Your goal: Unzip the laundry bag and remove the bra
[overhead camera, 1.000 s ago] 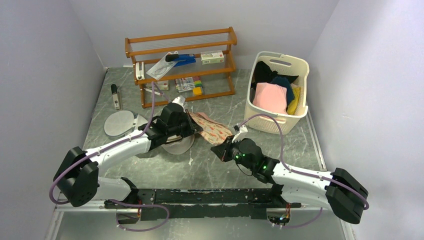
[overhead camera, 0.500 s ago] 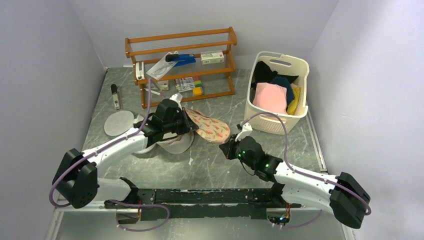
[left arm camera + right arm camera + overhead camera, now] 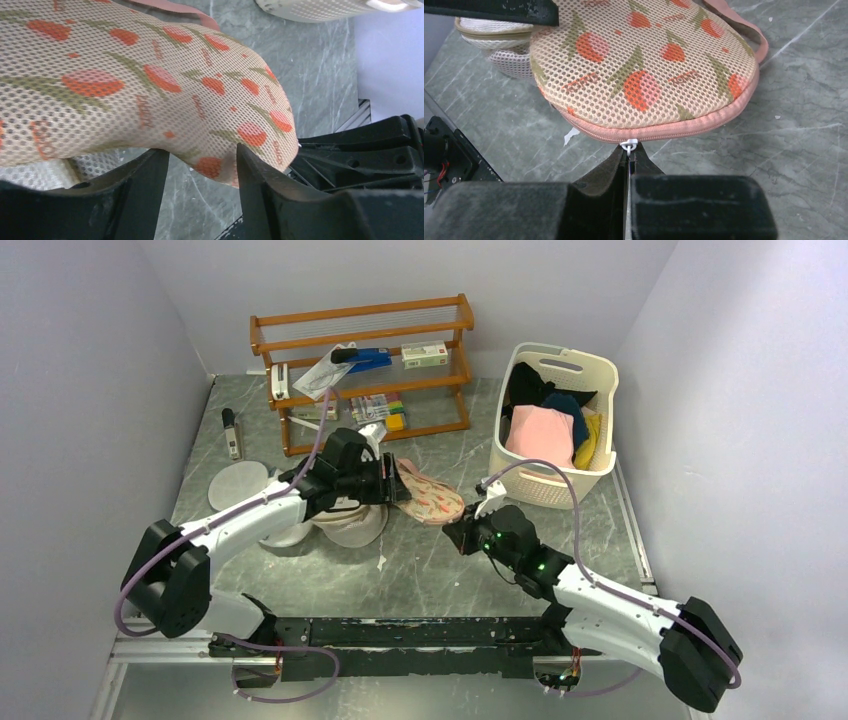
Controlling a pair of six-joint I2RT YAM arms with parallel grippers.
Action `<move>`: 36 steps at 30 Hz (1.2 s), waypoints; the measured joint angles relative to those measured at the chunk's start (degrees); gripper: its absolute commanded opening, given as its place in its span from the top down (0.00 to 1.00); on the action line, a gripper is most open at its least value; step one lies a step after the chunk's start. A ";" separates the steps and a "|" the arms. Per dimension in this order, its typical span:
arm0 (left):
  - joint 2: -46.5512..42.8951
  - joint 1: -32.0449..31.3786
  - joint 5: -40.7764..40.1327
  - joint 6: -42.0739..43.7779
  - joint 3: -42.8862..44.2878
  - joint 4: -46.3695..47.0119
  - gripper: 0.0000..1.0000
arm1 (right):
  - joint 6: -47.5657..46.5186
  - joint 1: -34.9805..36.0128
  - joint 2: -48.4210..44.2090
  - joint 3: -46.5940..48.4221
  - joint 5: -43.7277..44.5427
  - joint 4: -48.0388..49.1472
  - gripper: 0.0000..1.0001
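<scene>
The laundry bag (image 3: 432, 502) is held up above the table, peach mesh with orange-red leafy print (image 3: 644, 75) and a pink trim (image 3: 664, 131) round its zipped edge. My right gripper (image 3: 462, 537) sits at its near edge, shut (image 3: 629, 152) on the white zipper pull (image 3: 629, 145). My left gripper (image 3: 388, 483) is at the bag's left end. Its jaws stand open (image 3: 200, 165), and the bag's printed lobe (image 3: 150, 90) hangs over and between the fingertips (image 3: 252, 172). The bra is hidden.
Two round white mesh bags (image 3: 345, 527) (image 3: 238, 486) lie left of the laundry bag, under the left arm. A wooden shelf rack (image 3: 365, 370) stands at the back. A white basket of clothes (image 3: 555, 425) stands at back right. A small dark item (image 3: 231, 432) lies far left.
My left gripper has opened. The right gripper, still shut on the zipper pull, has edged slightly back and right.
</scene>
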 measured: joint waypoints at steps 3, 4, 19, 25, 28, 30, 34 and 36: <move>0.09 -1.97 -0.22 2.73 1.55 -0.92 0.29 | -0.31 -0.09 -1.25 -0.04 0.00 -0.22 1.00; 0.09 -2.89 -0.50 3.45 2.12 -1.16 0.27 | -0.35 -0.13 -1.51 -0.04 0.00 -0.28 1.00; -5.07 -16.15 -10.99 16.70 3.28 -2.10 0.21 | -0.44 -0.15 -3.54 -0.07 -0.26 -1.05 1.00; -4.87 -20.24 -14.86 21.59 5.09 -3.82 0.12 | -0.46 -0.15 -4.24 -0.07 -0.48 -1.42 1.00; -3.56 -21.24 -16.28 23.12 7.26 -4.39 0.13 | -0.52 -0.15 -4.28 -0.07 -0.61 -1.60 1.00; -2.49 -21.68 -16.98 23.80 8.26 -4.48 0.13 | -0.63 -0.15 -4.28 -0.07 -0.74 -1.77 1.00; 0.72 -22.34 -17.75 24.90 10.34 -4.92 0.15 | -0.85 -0.15 -4.33 -0.07 -0.87 -1.86 1.00; 2.32 -22.49 -17.90 25.29 10.86 -4.90 0.17 | -0.90 -0.15 -4.39 -0.04 -0.90 -2.05 1.00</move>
